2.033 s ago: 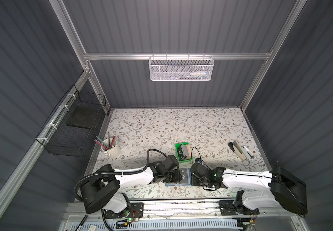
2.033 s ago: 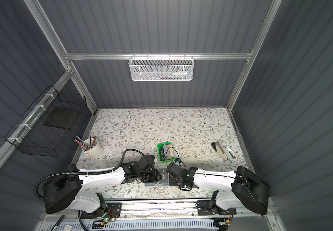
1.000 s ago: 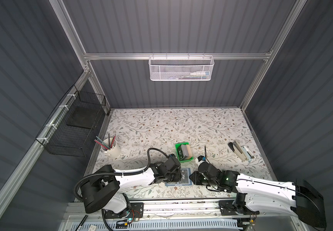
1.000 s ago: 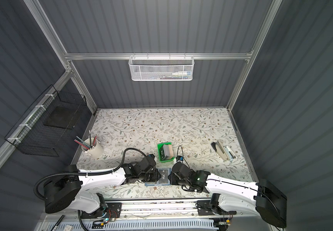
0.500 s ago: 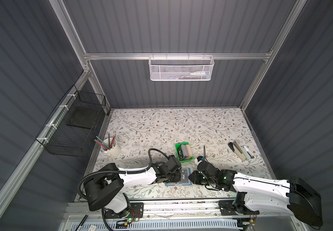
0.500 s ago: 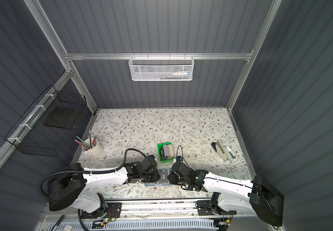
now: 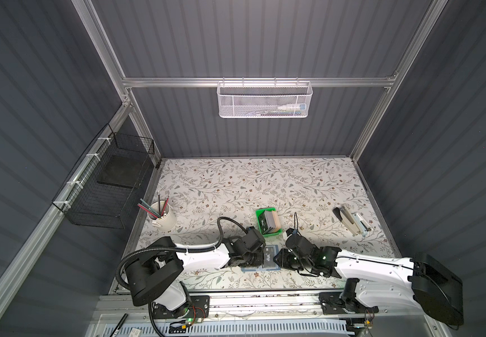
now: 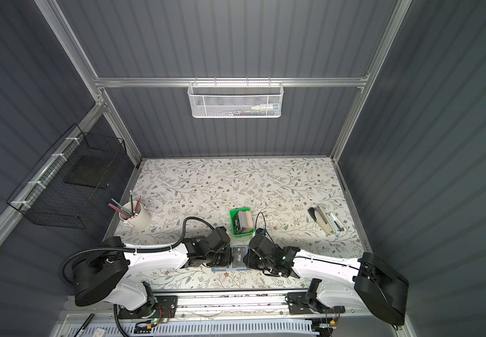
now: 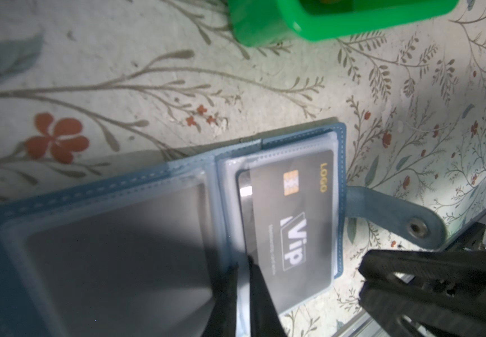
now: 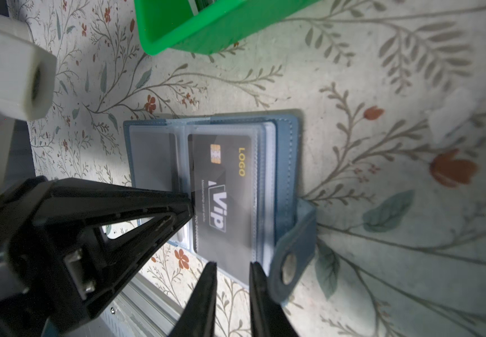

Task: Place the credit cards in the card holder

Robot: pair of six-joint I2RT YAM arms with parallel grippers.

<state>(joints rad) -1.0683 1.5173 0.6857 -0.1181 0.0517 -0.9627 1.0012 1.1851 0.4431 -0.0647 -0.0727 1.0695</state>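
The blue card holder (image 7: pixel 265 269) (image 8: pixel 226 270) lies open near the table's front edge, its snap tab (image 9: pixel 393 213) sticking out to one side. A dark credit card marked "Vip" (image 9: pixel 294 221) (image 10: pixel 224 186) sits inside a clear sleeve on the tab-side page. My left gripper (image 9: pixel 243 262) (image 7: pixel 260 258) is shut on the edge of a clear sleeve beside the spine. My right gripper (image 10: pixel 231 264) (image 7: pixel 278 259) is slightly open at that sleeve's open end, gripping nothing. More credit cards (image 7: pixel 269 223) (image 8: pixel 243 222) stand in the green tray (image 7: pixel 265 209) just behind.
A cup of pencils (image 7: pixel 161 217) stands at the left and a stapler (image 7: pixel 351 223) at the right. A black wire basket (image 7: pixel 104 189) hangs on the left wall, a white mesh basket (image 7: pixel 265 100) on the back wall. The metal rail (image 7: pixel 265 300) runs just in front of the holder.
The right arm's elbow has swung out to the right while its gripper stayed at the holder. The left gripper has kept its place at the holder's spine.
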